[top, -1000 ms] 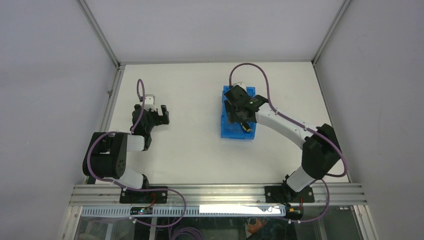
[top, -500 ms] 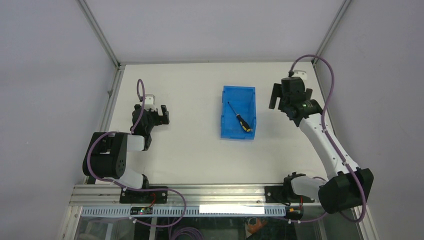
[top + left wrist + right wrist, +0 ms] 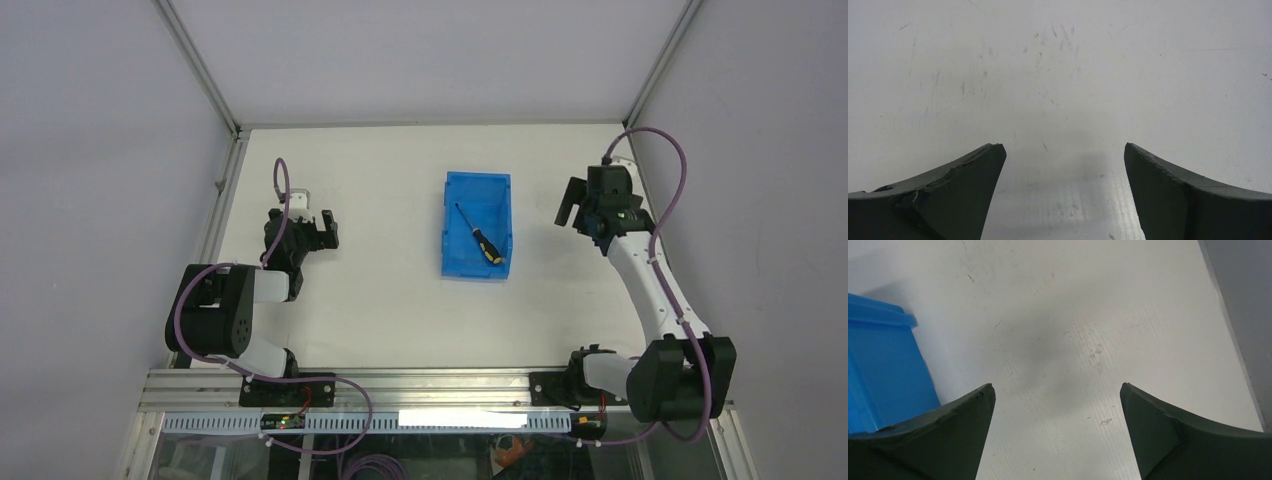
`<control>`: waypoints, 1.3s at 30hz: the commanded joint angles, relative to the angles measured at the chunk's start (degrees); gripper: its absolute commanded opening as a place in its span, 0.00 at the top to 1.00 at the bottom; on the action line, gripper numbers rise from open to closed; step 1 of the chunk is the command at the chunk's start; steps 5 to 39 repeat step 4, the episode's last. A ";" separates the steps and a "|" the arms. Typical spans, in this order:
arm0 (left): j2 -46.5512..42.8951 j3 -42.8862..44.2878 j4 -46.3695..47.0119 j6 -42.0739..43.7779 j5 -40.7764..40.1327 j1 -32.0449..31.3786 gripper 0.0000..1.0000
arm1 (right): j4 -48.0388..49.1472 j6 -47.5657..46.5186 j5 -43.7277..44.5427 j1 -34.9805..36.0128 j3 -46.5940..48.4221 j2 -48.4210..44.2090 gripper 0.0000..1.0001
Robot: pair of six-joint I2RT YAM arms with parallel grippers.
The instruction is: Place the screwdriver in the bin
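— Off to the left of the right gripper, well apart from it, what lies in the bin?
— The screwdriver, flat and slanted on the bin's floor. A second ago that gripper was down over the bin; since then it has let go and pulled away to the right.
— So the task is done?
— I'd judge so; only parking the arm remains.
— And its jaws?
— Spread wide with nothing between them, bare table beneath, the bin's wall just to their left. The left gripper gapes empty too, touching nothing.
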 commanded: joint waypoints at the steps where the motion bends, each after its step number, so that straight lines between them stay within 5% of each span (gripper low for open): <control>1: -1.05 0.35 2.83 -0.11 0.58 0.33 0.01 | 5.34 -0.37 -2.98 -0.10 -2.16 -2.62 0.01; 39: -1.04 0.35 2.84 -0.18 0.56 0.35 0.01 | 6.09 -0.43 -4.31 -0.16 -2.15 -3.21 0.01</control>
